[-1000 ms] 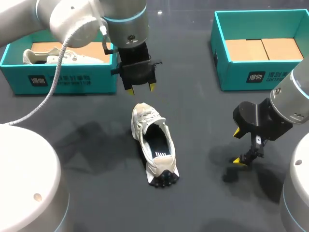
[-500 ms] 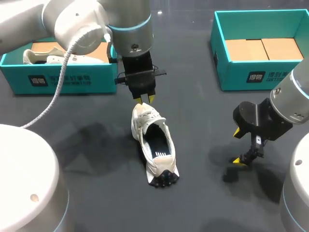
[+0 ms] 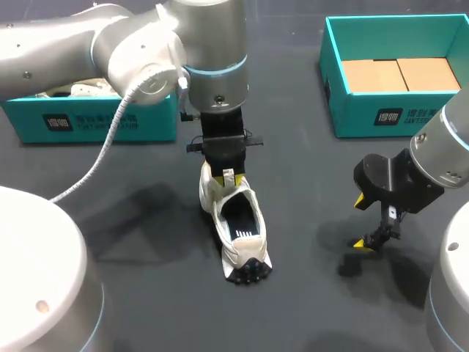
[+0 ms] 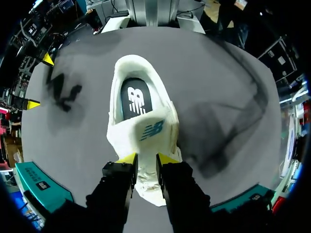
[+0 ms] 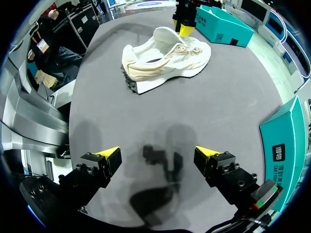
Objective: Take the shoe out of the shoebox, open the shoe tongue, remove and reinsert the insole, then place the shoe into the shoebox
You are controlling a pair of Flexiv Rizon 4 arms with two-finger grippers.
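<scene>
A cream sneaker (image 3: pixel 238 227) lies on the dark table, heel toward the front edge, its dark insole (image 4: pixel 136 99) showing. My left gripper (image 3: pixel 228 177) stands straight down over the laces, its yellow tips pinching the raised tongue (image 4: pixel 148 128) from both sides. In the left wrist view the gripper (image 4: pixel 146 158) has white tongue material between its narrow-set fingers. My right gripper (image 3: pixel 360 221) hovers open and empty to the right of the shoe. In the right wrist view the shoe (image 5: pixel 165 60) lies well ahead of that gripper (image 5: pixel 158 153).
A teal shoebox (image 3: pixel 88 121) at the back left holds another pale shoe (image 3: pixel 80 89). A second teal shoebox (image 3: pixel 396 110) stands at the back right with brown cardboard inside. Bare dark table lies around the sneaker.
My left gripper came down from above the toe to the laces, narrowed its fingers and closed on the tongue. The right arm has not moved.
</scene>
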